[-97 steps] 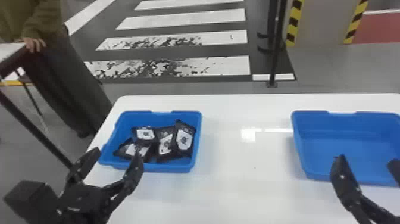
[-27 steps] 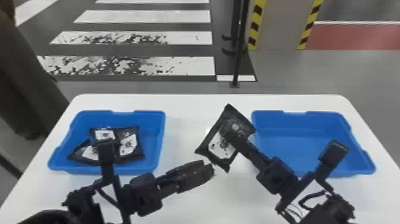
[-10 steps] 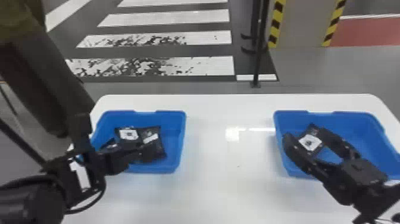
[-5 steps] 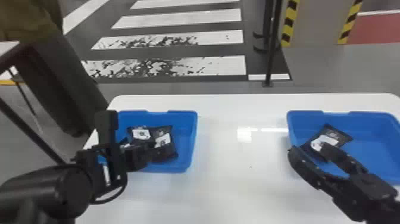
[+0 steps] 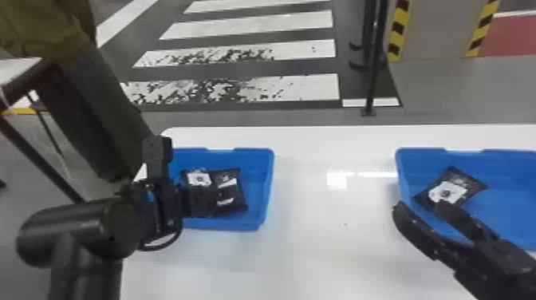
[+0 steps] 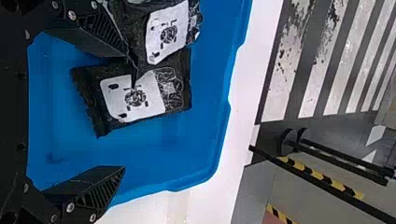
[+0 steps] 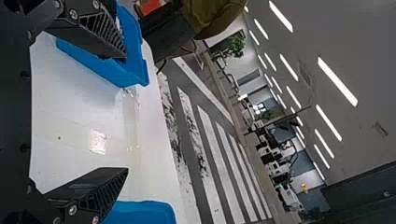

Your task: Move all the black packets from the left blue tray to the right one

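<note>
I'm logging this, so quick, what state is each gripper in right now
Left gripper: jaws open, at the left blue tray, holding nothing.
Right gripper: jaws open, at the right blue tray, holding nothing.

HEAD VIEW, BY THE CLOCK | 12: a scuffed white-striped crosswalk (image 5: 279,50) crosses the dark floor | 2: a black post (image 5: 374,79) stands before a grey panel (image 5: 434,30) edged in yellow-and-black hazard stripes, near red flooring (image 5: 512,36) | 10: a side table (image 5: 18,68) | 6: a white worktable (image 5: 335,259) | RIGHT WRIST VIEW: ceiling lights (image 7: 337,81) glow beyond a green plant (image 7: 236,46)
</note>
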Robot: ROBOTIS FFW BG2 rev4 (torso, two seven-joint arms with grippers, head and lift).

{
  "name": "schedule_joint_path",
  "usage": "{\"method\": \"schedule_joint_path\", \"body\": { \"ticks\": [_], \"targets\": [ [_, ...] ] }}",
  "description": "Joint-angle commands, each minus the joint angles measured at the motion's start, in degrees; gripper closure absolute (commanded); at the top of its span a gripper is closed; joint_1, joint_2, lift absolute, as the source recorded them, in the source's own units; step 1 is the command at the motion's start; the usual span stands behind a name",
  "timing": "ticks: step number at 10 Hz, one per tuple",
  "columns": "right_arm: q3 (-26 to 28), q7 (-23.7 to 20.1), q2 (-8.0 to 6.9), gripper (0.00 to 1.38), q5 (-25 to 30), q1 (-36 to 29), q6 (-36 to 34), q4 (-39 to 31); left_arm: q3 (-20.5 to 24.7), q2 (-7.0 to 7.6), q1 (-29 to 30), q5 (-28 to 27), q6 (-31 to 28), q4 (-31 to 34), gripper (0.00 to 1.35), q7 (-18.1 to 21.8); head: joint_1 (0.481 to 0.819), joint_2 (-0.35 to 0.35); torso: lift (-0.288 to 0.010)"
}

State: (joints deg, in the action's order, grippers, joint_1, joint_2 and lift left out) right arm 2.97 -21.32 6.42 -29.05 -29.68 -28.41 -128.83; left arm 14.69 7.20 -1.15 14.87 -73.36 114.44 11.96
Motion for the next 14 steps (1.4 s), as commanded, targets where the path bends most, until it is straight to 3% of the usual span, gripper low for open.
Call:
{"method": "schedule_joint_path", "body": {
  "ticks": [1,7,9,11,13,14],
  "targets": [
    [0.0,-0.1,0.00,0.16,-0.7,0.3,-0.4,0.5,-0.5,0.00,-1.4,-0.6,-1.0,-1.2,0.18,-0.7,0.695,0.196,-0.140],
    [0.0,-1.4,0.09,0.16,-4.2,0.9,-2.4,3.2,-2.2,-0.17,-7.4,-1.5,-1.6,-11.6,0.20,-3.1,0.695,0.205,-0.140],
    [0.0,-1.6,0.09,0.16,-5.2,0.7,-2.7,3.8,-2.6,-0.35,-9.1,-1.6,-1.6,-15.4,0.28,-3.8,0.695,0.209,-0.140],
    [0.0,-1.7,0.18,0.16,-5.7,0.9,-2.7,4.0,-2.4,-0.61,-9.5,-1.4,-1.5,-16.1,0.76,-4.0,0.695,0.207,-0.140],
    [0.0,-2.0,0.18,0.16,-6.0,0.7,-2.8,4.5,-2.5,-0.79,-9.3,-1.5,1.1,-16.4,1.11,-4.5,0.695,0.207,-0.140],
    [0.0,-2.0,0.18,0.16,-6.5,0.7,-2.8,4.6,-2.9,-0.88,-9.0,-2.0,1.9,-16.4,1.18,-5.4,0.695,0.209,-0.140]
  ]
}}
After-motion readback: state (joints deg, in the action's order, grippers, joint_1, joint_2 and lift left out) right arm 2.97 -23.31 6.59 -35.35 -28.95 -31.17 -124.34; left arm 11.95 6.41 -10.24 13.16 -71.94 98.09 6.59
